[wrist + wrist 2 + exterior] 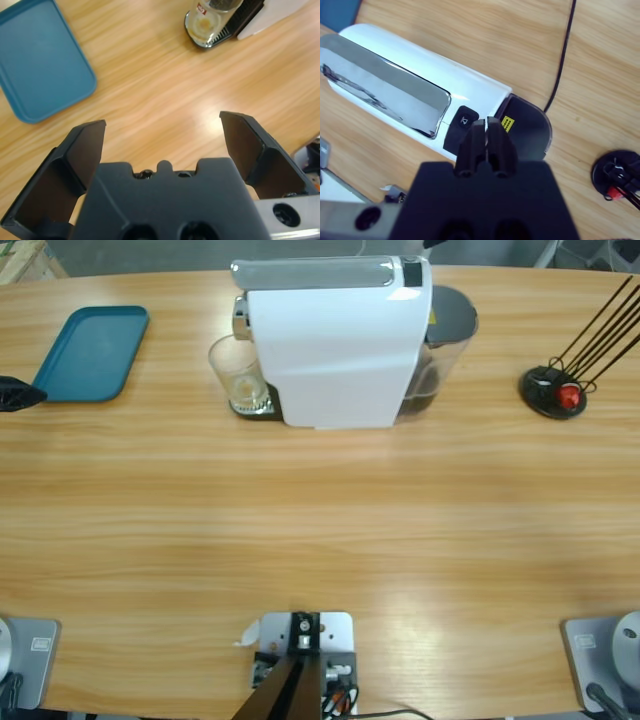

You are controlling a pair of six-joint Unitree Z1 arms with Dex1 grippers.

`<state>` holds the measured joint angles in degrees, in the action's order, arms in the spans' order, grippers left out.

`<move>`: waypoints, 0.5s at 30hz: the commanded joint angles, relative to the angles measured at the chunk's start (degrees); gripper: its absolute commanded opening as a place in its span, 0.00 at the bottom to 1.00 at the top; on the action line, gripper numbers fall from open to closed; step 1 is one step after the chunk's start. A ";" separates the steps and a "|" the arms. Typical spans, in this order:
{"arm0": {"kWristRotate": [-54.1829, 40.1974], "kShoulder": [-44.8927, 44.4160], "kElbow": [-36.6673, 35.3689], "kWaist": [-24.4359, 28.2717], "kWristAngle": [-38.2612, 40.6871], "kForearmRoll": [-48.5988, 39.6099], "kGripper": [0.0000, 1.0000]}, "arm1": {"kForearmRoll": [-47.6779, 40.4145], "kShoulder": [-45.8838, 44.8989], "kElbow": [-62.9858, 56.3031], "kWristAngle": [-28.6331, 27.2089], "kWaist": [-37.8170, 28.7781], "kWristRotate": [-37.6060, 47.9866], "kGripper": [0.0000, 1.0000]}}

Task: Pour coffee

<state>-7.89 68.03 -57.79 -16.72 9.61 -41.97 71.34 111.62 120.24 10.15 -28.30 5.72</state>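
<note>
My left end effector [162, 145] hovers over the pale, streaky-grained wooden bench [320, 530] with its matte black jaws spread wide apart and nothing between them. Beside it lies a flat teal tray [42, 65], smooth plastic with rounded corners and a low raised rim, bare inside. My right end effector [486, 131] has its two jaws pressed together, empty, held above the top of the white coffee machine [335, 345]. That machine is a glossy, boxy shell with a mirror-polished silver lever [382, 90] along its top and a smoky dark water tank [445, 340] at its back. A clear glass tumbler [238, 375] stands upright on the machine's black drip tray. I see only a thin pale-brown film of coffee [202, 25] at its base. Well apart, a black round base [552, 392] holds thin dark wire rods and a small red capsule [569, 395].
</note>
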 commanded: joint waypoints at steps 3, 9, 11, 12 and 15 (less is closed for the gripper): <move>-0.98 2.05 2.82 -0.59 -0.82 -0.43 1.00 | 2.44 0.62 3.60 -1.91 -2.01 -1.12 0.00; -0.91 3.16 3.38 -0.59 -0.89 0.17 1.00 | 3.55 2.45 5.67 1.75 -3.64 -0.89 0.00; -0.90 3.32 3.38 -0.59 -0.91 0.22 1.00 | 3.74 2.74 5.38 2.12 -4.08 -0.89 0.00; -0.90 3.36 3.40 -0.59 -0.91 0.22 1.00 | 3.85 2.83 5.30 2.17 -4.14 -0.87 0.00; -0.90 3.43 3.45 -0.59 -0.91 0.24 1.00 | 4.25 3.10 4.67 2.33 -4.14 -0.82 0.00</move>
<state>-8.21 69.69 -56.40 -16.81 9.39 -42.00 74.34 111.65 125.73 11.16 -31.57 5.26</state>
